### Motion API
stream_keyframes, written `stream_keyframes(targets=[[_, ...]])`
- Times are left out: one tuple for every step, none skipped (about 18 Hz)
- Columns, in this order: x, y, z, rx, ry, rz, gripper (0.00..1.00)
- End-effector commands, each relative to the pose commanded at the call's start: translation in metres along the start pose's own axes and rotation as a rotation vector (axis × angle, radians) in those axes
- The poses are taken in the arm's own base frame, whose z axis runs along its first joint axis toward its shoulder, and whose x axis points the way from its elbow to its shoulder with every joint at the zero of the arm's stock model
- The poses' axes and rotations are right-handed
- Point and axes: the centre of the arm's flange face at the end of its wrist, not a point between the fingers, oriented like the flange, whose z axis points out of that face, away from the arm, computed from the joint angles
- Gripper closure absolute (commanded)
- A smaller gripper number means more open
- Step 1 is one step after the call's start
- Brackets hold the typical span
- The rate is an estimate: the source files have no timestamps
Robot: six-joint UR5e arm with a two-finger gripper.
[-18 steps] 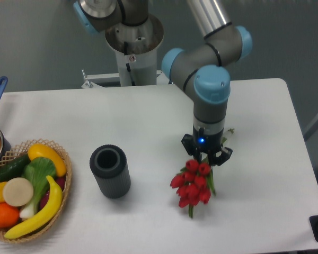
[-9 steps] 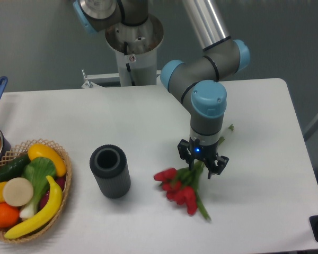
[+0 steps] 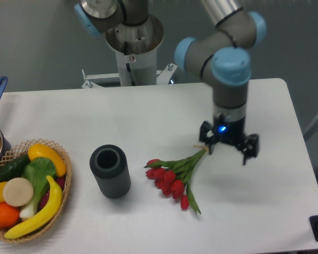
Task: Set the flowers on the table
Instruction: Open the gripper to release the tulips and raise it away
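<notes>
The black two-finger end effector point(image 3: 229, 148) hangs released, jaws spread, above the large white matte desk point(image 3: 148, 114). The bunch of red tulip buds with green stems point(image 3: 172, 176) lies flat on the desk, near the dark cylinder point(image 3: 110, 171). Judged light, limp, crushable; grip the gathered stems.

No readable text, label, brand, number or sign shows anywhere in this view. A small reddish mark sits on the white pedestal point(image 3: 131, 59) at the far side of the desk, too small and blurred to make out as lettering. The tool point(image 3: 229, 148) carries only a blue light, with no writing on it that can be read.
</notes>
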Motion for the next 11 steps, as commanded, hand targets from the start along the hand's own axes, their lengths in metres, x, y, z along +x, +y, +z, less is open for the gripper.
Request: stream_keyframes(targets=[[-0.004, 0.01, -0.01, -0.008, 0.023, 0.036, 0.0], [-0.006, 0.018, -0.022, -0.014, 0.038, 0.064, 0.0], [-0.008, 0.023, -0.033, -0.017, 0.049, 0.087, 0.0], [-0.014, 0.033, -0.042, -0.02, 0.06, 0.096, 0.0], [-0.017, 0.039, -0.051, -0.014, 0.084, 0.112, 0.0], [-0.019, 0.051, -0.056, -0.008, 0.117, 0.13, 0.0], [-0.021, 0.065, -0.064, -0.008, 0.133, 0.163, 0.0], [-0.023, 0.078, -0.071, -0.005, 0.133, 0.2, 0.0], [-0.026, 0.089, -0.076, 0.004, 0.126, 0.23, 0.0], [-0.027, 0.099, -0.082, 0.021, 0.119, 0.239, 0.0], [-0.028, 0.107, -0.084, 0.042, 0.128, 0.239, 0.0]])
